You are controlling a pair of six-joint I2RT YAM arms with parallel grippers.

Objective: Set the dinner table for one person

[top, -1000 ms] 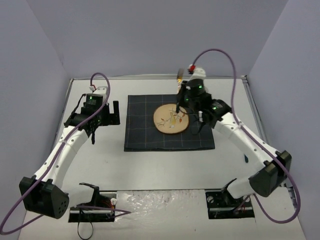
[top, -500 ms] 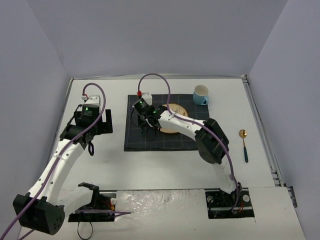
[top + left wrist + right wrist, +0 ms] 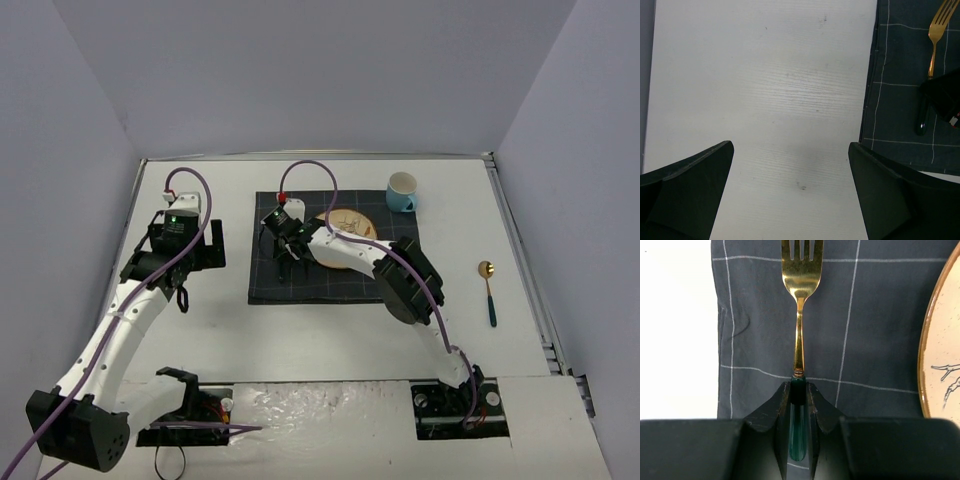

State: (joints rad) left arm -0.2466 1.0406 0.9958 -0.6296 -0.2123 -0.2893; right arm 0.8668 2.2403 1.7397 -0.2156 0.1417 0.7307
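Here, the dinner table (image 3: pixel 330 340) (lilac walls (image 3: pixel 300 80) behind) bears a navy mat (image 3: pixel 320 288); right gripper (image 3: pixel 798 390) clamps the fork (image 3: pixel 799 315), left gripper (image 3: pixel 791 145) gapes.

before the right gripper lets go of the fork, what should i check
1. right gripper shut on the teal handle of the fork: ok
2. fork over the mat, left of the plate: ok
3. fork apart from the plate's rim: ok
4. fork lying flat on the mat: cannot tell
5. left gripper open over bare table, off the mat: ok
6. spoon set beside the plate: not ok, it lies on the table right of the mat
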